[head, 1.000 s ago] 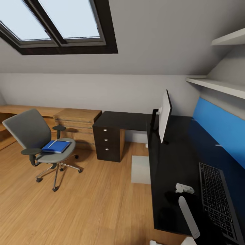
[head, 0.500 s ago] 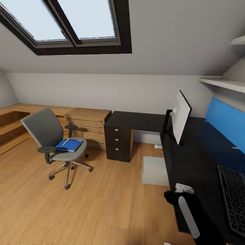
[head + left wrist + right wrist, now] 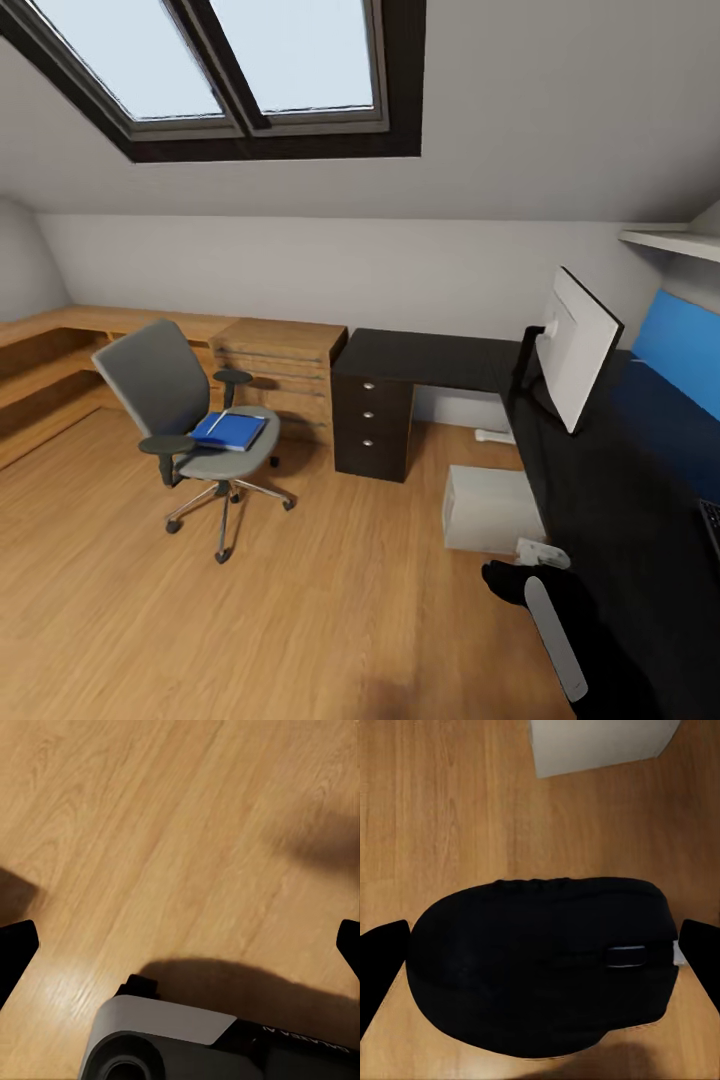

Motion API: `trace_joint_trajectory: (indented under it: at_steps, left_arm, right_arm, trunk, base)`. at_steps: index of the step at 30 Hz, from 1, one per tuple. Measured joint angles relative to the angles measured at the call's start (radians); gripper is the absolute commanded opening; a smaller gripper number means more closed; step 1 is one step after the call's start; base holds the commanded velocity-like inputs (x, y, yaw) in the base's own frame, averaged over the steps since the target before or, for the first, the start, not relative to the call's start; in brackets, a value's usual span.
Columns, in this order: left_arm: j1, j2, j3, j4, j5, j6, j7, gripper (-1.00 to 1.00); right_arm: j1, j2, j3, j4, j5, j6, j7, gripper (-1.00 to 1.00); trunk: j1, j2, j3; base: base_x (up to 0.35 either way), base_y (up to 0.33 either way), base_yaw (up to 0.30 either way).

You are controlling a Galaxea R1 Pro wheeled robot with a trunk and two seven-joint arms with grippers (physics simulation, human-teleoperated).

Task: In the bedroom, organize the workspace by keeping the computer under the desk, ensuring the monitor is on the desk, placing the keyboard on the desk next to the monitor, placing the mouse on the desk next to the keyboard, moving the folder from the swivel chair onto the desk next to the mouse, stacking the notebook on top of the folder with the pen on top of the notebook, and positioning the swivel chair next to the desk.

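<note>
An attic bedroom under a sloped ceiling with a skylight, seen from the robot's head. A grey swivel chair (image 3: 190, 420) stands on the wood floor (image 3: 300, 600) to the left, well apart from the black L-shaped desk (image 3: 620, 520) that runs along the right side. On the chair seat lies a blue folder (image 3: 232, 431) with a thin white pen (image 3: 216, 421) resting across its upper edge; a notebook cannot be told apart from the folder at this range. A white monitor (image 3: 580, 345) stands upright on the desk, and a pale grey computer (image 3: 492, 508) sits on the floor under the desk's near edge. The right gripper (image 3: 540, 975) holds a black mouse (image 3: 544, 971), its fingers set at either side of the mouse and closed on it; in the right wrist view the mouse's long axis runs across, from finger to finger, with floor and computer beyond. The right arm (image 3: 560, 630) sits at the desk's edge, so the desktop lies just to its right. The left gripper (image 3: 180, 945) points down at bare floor, fingers spread wide and empty, and is judged the nearer arm to the chair.
</note>
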Motion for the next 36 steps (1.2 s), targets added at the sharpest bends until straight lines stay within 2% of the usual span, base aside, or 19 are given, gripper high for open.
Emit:
trace_joint_trajectory:
  at_steps: [8,22,36]
  left_arm:
    - [0.0,0.0,0.0,0.0,-0.001,0.0,0.0,1.0]
    - [0.0,0.0,0.0,0.0,-0.001,0.0,0.0,1.0]
    - [0.0,-0.001,-0.001,0.001,0.0,0.0,-0.001,1.0]
  right_arm:
    - [0.0,0.001,0.002,0.0,0.0,0.0,0.001,-1.0]
    - [0.0,0.001,0.002,0.0,0.0,0.0,0.002,-1.0]
    - [0.0,0.001,0.002,0.0,-0.001,0.0,0.002,-1.0]
  trunk:
    - [0.0,0.0,0.0]
    - [0.0,0.0,0.0]
    - [0.0,0.0,-0.002]
  base:
    - [0.275,0.225,-0.055]
    - [0.294,0.178,-0.231]
    - [0.322,0.067,-0.031]
